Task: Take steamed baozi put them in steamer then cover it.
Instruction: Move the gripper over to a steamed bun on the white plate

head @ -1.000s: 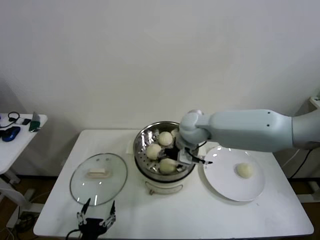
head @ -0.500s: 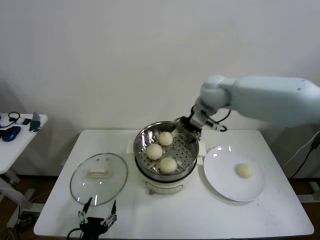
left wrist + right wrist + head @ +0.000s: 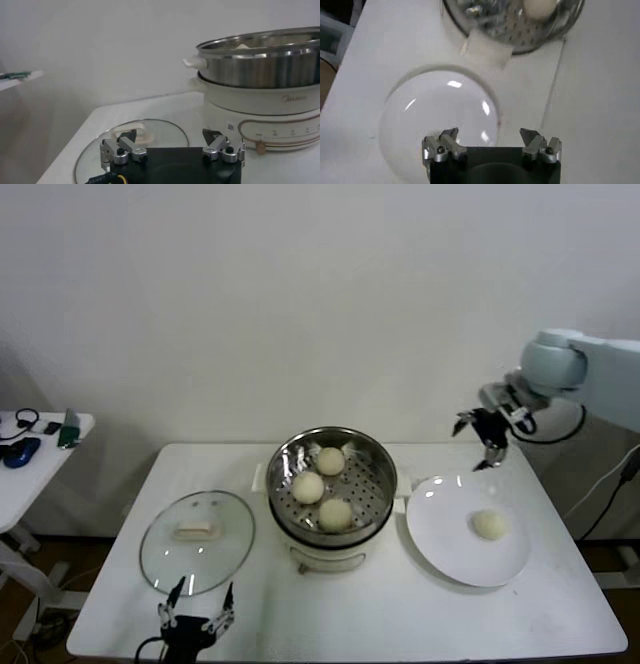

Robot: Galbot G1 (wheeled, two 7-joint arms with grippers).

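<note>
Above the back right edge of the white table, the robot's right gripper hangs with its fingers spread wide and nothing between them, over the far rim of the flat white plate. One small round cream-white bun lies alone on that plate, toward the table's right edge, apart from the rim all round. Three more smooth domed buns sit on the perforated floor of the round shiny stainless-steel steamer, which stands on its white electric base at the middle of the table. The round clear glass cover, metal-rimmed with a cream oblong handle, lies flat at the left side of the table, just beside the steamer. The left gripper waits at the front edge, close to the cover, fingers parted and holding nothing.

Fetching the last bun looks to be the step in hand. Done well, the right gripper would come straight down over the bun's crown, fingers astride its widest part, and close gently: the dough looks soft and likely to dent or roll on the slick plate.
</note>
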